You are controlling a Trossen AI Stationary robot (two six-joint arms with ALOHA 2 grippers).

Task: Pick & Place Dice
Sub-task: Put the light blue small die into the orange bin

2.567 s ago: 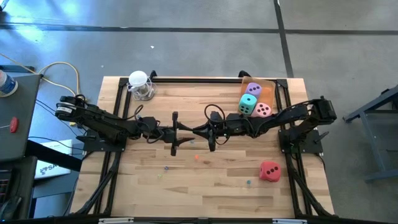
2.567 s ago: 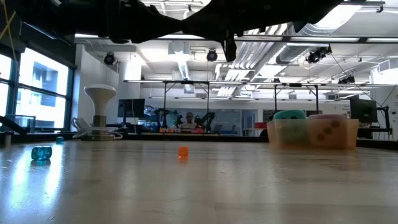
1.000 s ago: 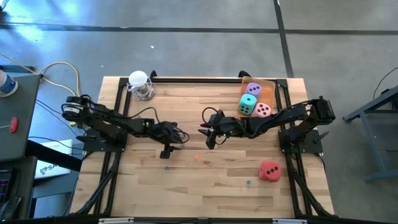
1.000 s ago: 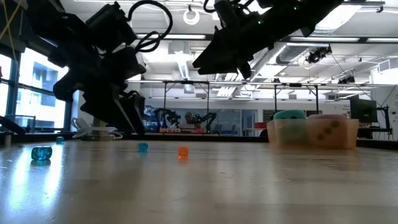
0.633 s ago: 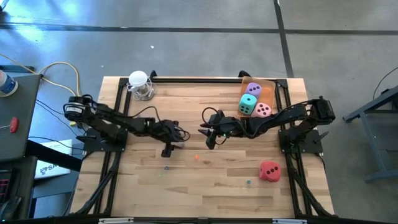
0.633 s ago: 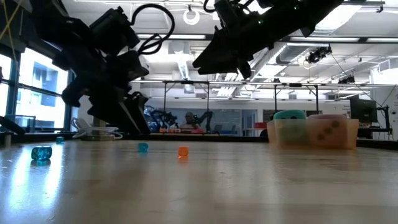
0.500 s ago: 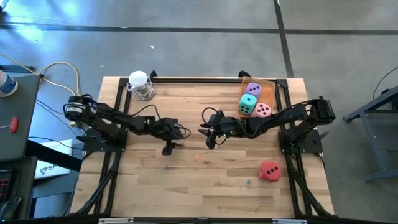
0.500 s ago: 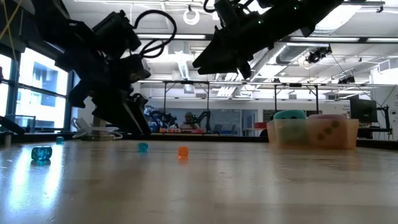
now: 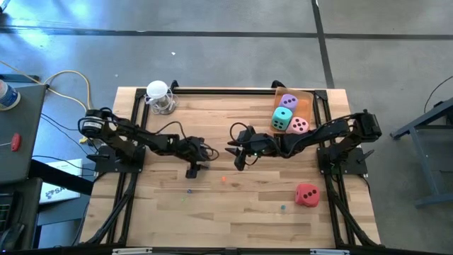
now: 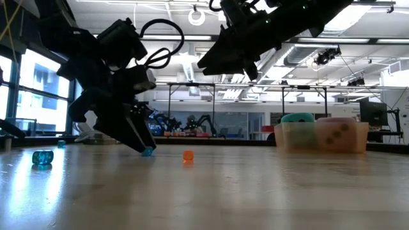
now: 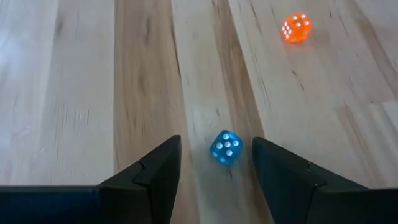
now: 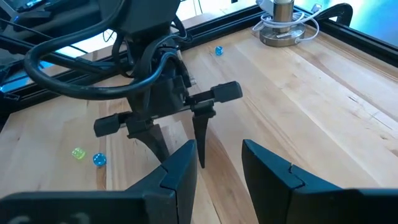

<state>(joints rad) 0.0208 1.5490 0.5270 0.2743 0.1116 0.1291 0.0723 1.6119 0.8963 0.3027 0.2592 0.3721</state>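
Three big dice, purple (image 9: 289, 101), mint green (image 9: 283, 117) and pink (image 9: 299, 125), sit in a clear orange bin (image 9: 313, 95) at the far right corner. The red die (image 9: 306, 194) rests on the table near the right edge. My left gripper (image 9: 191, 170) is open, tipped down to the tabletop. In its wrist view a tiny blue cube with white pips (image 11: 225, 148) lies between the fingertips (image 11: 216, 140), with a gap on each side. My right gripper (image 9: 238, 161) hangs open over the table's middle (image 12: 219, 165), facing the left gripper (image 12: 180, 140).
More tiny cubes lie on the wood: an orange one (image 11: 296, 28) (image 10: 188, 155), a blue one (image 10: 43, 156) and a teal one (image 9: 282, 207). A white round-topped object (image 9: 159, 95) stands at the far left. Black rails (image 9: 212, 90) frame the table.
My left gripper has tipped further down and sunk to the tabletop, its fingertips arriving at the tiny blue cube. The right gripper has sunk a little and opened wider; all the other dice have stayed where they were.
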